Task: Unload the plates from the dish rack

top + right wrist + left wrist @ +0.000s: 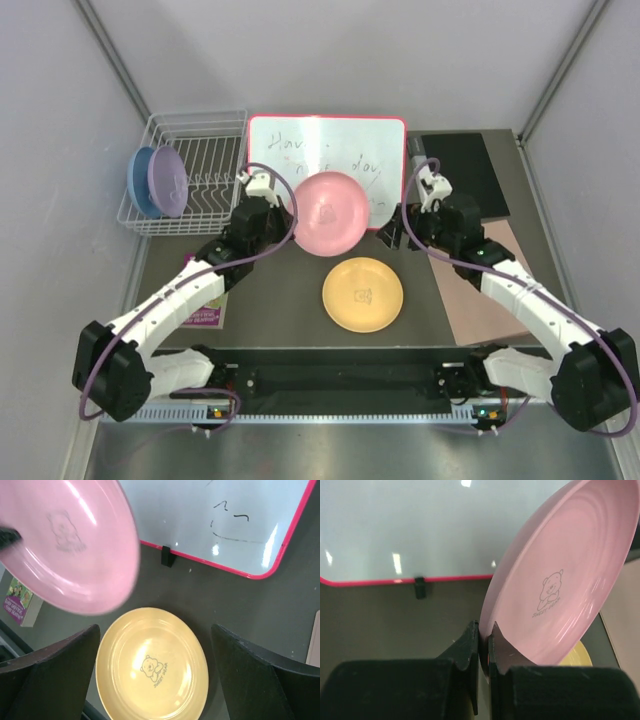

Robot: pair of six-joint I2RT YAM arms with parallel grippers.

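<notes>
Your left gripper point(483, 632) is clamped on the pink plate point(560, 580) by its rim, the plate rising tilted beyond the fingers, probably for stacking. Your right gripper point(155, 635) stands fingers apart and empty, with the yellow plate point(152, 667) lying below between them.

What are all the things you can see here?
dish rack: one, white wire, far left.
blue plate: one, blue, standing in the dish rack.
lavender plate: one, lavender, standing beside it in the rack.
pink plate: one, pink, held up on edge.
yellow-orange plate: one, lying flat, near middle.
whiteboard: one, red-framed, far middle.
black mat: one, far right.
left gripper: black, shut on the pink plate's rim.
right gripper: black, open, right of the pink plate.
</notes>
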